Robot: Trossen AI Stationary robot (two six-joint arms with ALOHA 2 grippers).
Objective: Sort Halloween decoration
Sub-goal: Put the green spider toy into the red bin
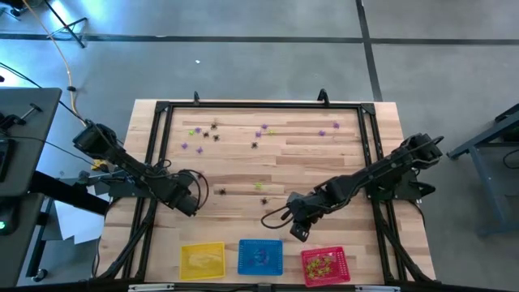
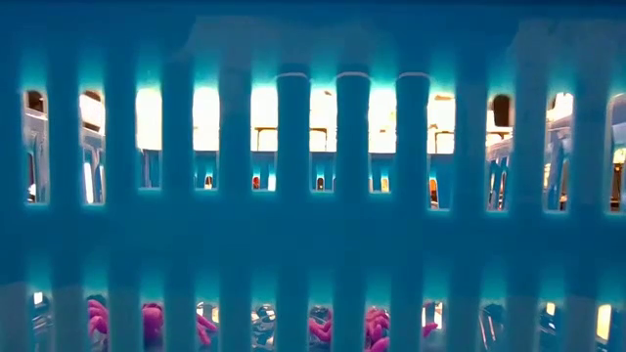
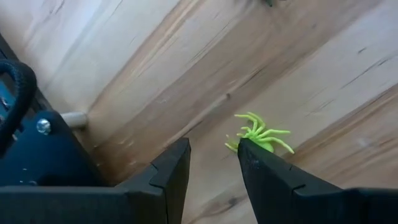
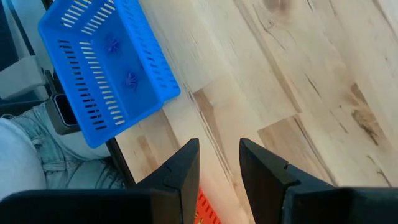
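We judge the yellow-green spider (image 3: 258,134), lying on the desk (image 1: 324,162) just beyond one finger of the left pincer (image 3: 214,152), light, springy-legged and best nipped across its body, both the left and right pincer (image 4: 219,152) standing narrowly parted, holding nothing.

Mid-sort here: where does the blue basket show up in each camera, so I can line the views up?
High view: the blue basket sits at the near table edge, middle of three, between the yellow basket and the red basket.
Low view: its mesh wall fills the picture.
Left wrist view: not in it.
Right wrist view: upper left, beyond the right gripper.
Shared landmark: the purple trinkets inside it.
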